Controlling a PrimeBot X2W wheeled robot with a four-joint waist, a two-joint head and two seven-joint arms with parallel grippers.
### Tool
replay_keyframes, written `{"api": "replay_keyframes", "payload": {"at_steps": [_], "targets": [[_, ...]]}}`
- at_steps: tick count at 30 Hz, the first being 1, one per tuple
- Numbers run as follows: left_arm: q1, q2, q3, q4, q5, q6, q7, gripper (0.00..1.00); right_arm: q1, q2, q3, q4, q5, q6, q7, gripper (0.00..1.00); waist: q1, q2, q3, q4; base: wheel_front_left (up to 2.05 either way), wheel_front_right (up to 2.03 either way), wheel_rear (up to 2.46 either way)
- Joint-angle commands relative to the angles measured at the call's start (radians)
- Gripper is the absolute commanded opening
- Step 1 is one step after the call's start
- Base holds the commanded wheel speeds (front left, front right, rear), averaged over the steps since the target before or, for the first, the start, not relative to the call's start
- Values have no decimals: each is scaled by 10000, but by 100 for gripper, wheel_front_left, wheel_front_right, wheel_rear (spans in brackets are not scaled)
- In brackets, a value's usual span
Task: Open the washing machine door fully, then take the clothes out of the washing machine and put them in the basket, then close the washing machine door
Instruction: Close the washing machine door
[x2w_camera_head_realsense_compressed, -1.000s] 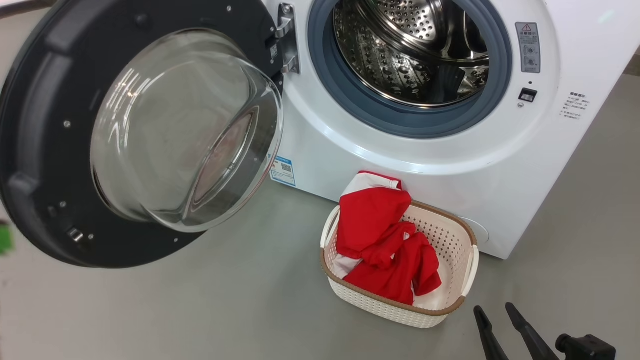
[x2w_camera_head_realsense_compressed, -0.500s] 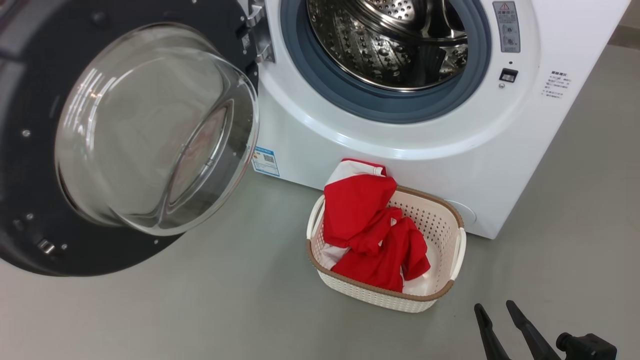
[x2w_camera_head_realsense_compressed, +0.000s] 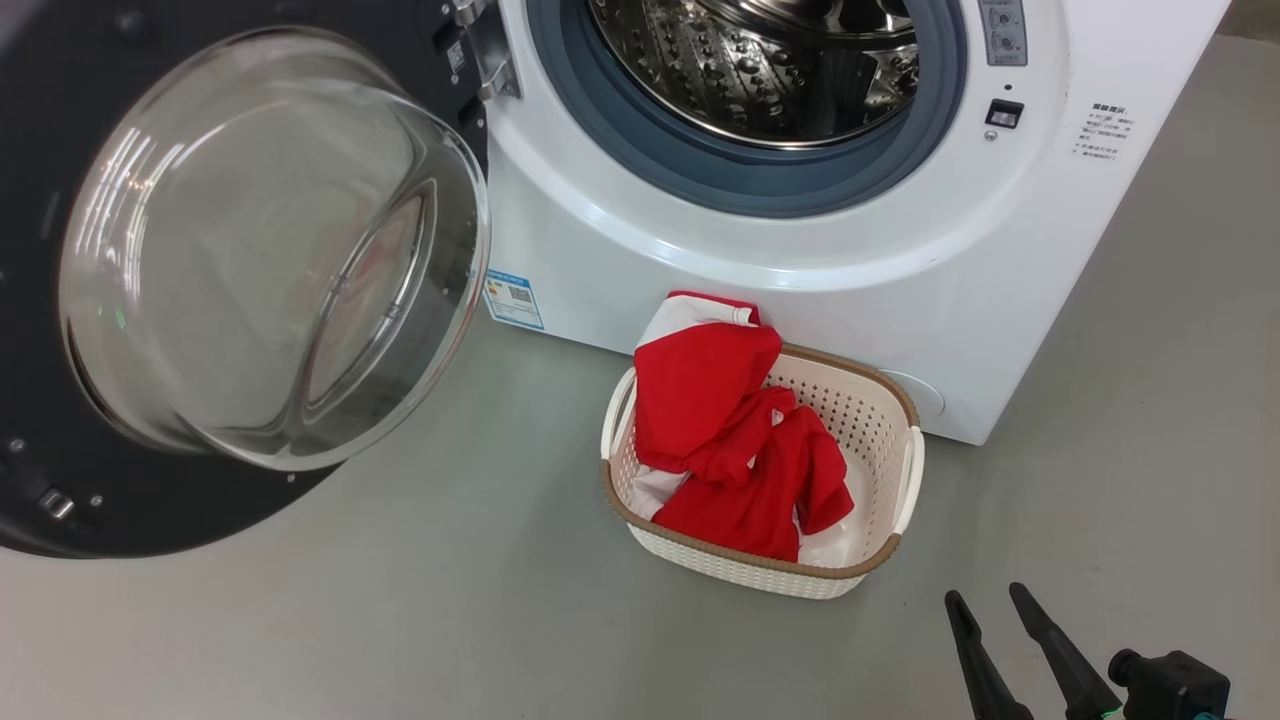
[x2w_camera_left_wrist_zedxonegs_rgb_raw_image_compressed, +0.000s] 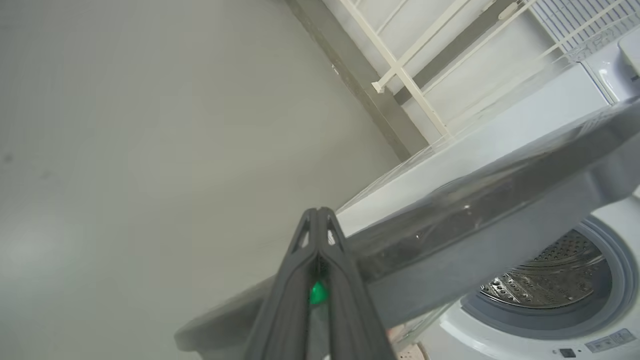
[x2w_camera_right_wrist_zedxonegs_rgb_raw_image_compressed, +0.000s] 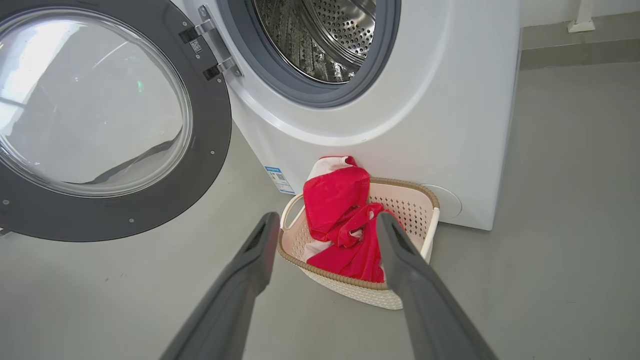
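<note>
Head view shows red fabric clothes (x2w_camera_head_realsense_compressed: 730, 420) in the cream plastic basket (x2w_camera_head_realsense_compressed: 740, 572), my right gripper (x2w_camera_head_realsense_compressed: 983, 592) spread, left gripper (x2w_camera_left_wrist_zedxonegs_rgb_raw_image_compressed: 317, 212) pressed together.

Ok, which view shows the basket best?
The head view: the basket sits whole, unobstructed, holding the clothes. In the right wrist view a finger of the right gripper hides part of it. The left wrist view catches at most a sliver.

Grey floor (x2w_camera_head_realsense_compressed: 400, 620), washing machine (x2w_camera_head_realsense_compressed: 620, 270) standing on it, basket (x2w_camera_head_realsense_compressed: 740, 575) just before it
</note>
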Motion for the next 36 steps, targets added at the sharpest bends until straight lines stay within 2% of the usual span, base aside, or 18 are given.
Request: {"api": "replay_keyframes", "payload": {"at_steps": [1,7,13,27,36], "targets": [[-66,641,21,-583,-228,-66,332,0,-345,-130,260,-234,-20,73,-67,100,0,0,4,1,0,0,0],[830,534,-561,-2039,-1144,-67,1522,0,-380,-104,258,-214,-8,73,-67,100,0,0,-25,13,0,0,0],[1716,636,-978,-3442,-1928,-67,2151,0,-342,-135,220,-203,15,73,-67,100,0,0,-161,23,0,0,0],[2854,658,-2187,-6150,-3177,-67,2603,0,-252,-37,176,-220,9,73,-67,100,0,0,-385,-42,0,0,0],[3281,645,-3496,-8289,-3989,-67,2466,0,-157,2,169,-212,38,73,-67,100,0,0,-543,-242,0,0,0]]}}
